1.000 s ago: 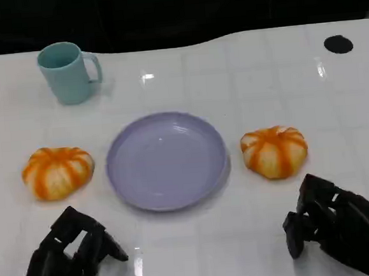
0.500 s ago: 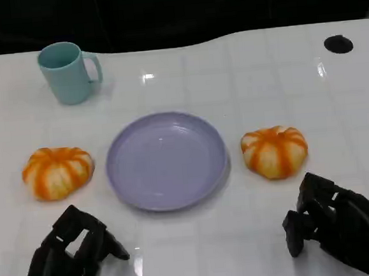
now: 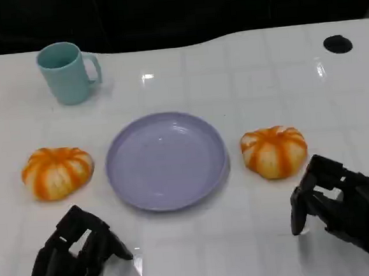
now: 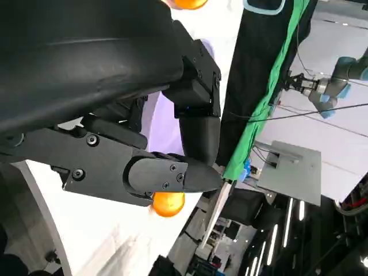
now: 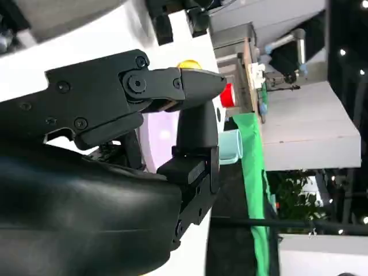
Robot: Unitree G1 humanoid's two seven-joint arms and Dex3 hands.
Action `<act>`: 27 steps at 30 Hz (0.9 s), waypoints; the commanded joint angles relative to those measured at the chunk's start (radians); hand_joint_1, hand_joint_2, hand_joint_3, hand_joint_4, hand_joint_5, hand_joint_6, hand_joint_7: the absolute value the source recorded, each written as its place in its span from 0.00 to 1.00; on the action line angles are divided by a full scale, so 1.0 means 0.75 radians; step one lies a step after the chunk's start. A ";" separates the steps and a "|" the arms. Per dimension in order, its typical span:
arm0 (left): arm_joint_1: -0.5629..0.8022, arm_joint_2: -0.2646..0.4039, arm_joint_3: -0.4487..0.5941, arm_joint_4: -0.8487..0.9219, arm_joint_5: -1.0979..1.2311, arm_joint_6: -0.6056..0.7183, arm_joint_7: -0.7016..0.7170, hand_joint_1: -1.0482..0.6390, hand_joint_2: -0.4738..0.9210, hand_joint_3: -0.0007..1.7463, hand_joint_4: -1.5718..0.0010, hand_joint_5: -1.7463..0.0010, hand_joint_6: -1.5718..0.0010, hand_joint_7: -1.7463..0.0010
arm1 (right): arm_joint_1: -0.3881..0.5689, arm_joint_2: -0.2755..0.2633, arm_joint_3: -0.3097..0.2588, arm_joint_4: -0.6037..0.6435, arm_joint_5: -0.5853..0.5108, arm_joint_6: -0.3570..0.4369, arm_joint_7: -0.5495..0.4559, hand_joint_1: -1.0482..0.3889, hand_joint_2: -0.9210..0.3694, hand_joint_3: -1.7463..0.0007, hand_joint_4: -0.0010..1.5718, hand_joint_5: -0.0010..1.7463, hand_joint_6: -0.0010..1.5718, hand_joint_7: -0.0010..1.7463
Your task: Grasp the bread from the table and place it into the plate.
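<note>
A round lilac plate (image 3: 166, 160) lies in the middle of the white table. One orange-and-white striped bread (image 3: 57, 171) sits just to its left, a second bread (image 3: 274, 151) just to its right. My left hand (image 3: 75, 252) hovers near the table's front edge, below the left bread, fingers closed and holding nothing. My right hand (image 3: 342, 206) is at the front right, just below and right of the right bread, fingers nearly closed and empty. In the left wrist view a bit of orange bread (image 4: 167, 204) peeks past my fingers (image 4: 144, 172). The right wrist view shows the plate (image 5: 158, 132) behind my fingers (image 5: 144, 92).
A teal mug (image 3: 67, 72) stands at the back left of the table. A small black hole (image 3: 337, 44) marks the table's back right. The far table edge meets a dark background.
My right hand has shifted a little to the right and up, closer alongside the right bread. The left hand has barely moved. Breads, plate and mug are where they were.
</note>
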 commanded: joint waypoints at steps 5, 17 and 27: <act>0.011 0.012 -0.007 -0.028 0.005 0.004 0.014 0.30 1.00 0.14 0.61 0.00 0.68 0.14 | -0.043 -0.105 0.004 0.017 -0.166 -0.345 -0.071 0.39 0.00 0.85 0.31 0.55 0.31 0.25; 0.012 0.012 -0.015 -0.036 0.009 0.007 0.031 0.29 1.00 0.14 0.60 0.00 0.65 0.15 | -0.117 -0.312 0.027 -0.015 -0.681 -0.610 -0.495 0.40 0.00 0.94 0.28 0.09 0.25 0.00; 0.008 0.015 -0.011 -0.023 0.002 0.005 0.024 0.30 1.00 0.15 0.61 0.00 0.66 0.15 | -0.180 -0.474 0.122 -0.038 -1.002 -0.636 -0.762 0.39 0.01 0.99 0.18 0.00 0.15 0.00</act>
